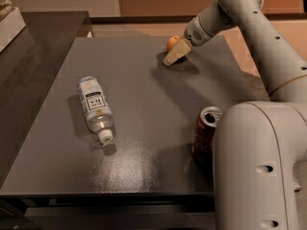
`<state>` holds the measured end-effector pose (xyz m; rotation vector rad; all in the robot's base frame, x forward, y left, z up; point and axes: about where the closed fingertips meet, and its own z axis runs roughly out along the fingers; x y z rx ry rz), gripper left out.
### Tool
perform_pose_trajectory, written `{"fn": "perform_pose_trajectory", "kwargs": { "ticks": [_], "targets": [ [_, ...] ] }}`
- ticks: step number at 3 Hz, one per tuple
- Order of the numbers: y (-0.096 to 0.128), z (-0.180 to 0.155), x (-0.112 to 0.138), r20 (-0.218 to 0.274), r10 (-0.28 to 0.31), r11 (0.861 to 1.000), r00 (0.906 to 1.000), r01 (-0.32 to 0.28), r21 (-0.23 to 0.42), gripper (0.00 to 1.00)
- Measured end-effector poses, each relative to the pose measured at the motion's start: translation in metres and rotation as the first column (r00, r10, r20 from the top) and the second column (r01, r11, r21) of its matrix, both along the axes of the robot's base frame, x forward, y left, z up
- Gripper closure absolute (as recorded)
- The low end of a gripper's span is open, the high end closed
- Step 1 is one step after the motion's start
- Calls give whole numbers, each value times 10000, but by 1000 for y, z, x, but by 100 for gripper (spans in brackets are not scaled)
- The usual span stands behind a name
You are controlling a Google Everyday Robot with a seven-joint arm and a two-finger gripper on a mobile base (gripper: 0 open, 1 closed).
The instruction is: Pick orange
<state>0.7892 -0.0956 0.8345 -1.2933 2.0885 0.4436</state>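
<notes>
The orange [172, 41] is a small round fruit at the far middle of the dark table [144, 104]. My gripper [175, 53] reaches in from the upper right and sits right against the orange, covering its right and front side. Its cream tip points down-left and rests close to the tabletop. Only the orange's upper left part shows. The arm's large grey body fills the right side of the view.
A red soda can [207, 133] stands at the front right, partly behind the arm's body. A clear plastic water bottle [96, 107] lies on its side at the left middle. A darker counter [29, 56] adjoins the table on the left.
</notes>
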Motion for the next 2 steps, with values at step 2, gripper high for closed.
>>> {"fn": "perform_pose_trajectory", "kwargs": {
  "ticks": [2],
  "targets": [
    [4, 12, -3, 2, 119, 9995, 9999, -119, 299, 65]
  ]
}}
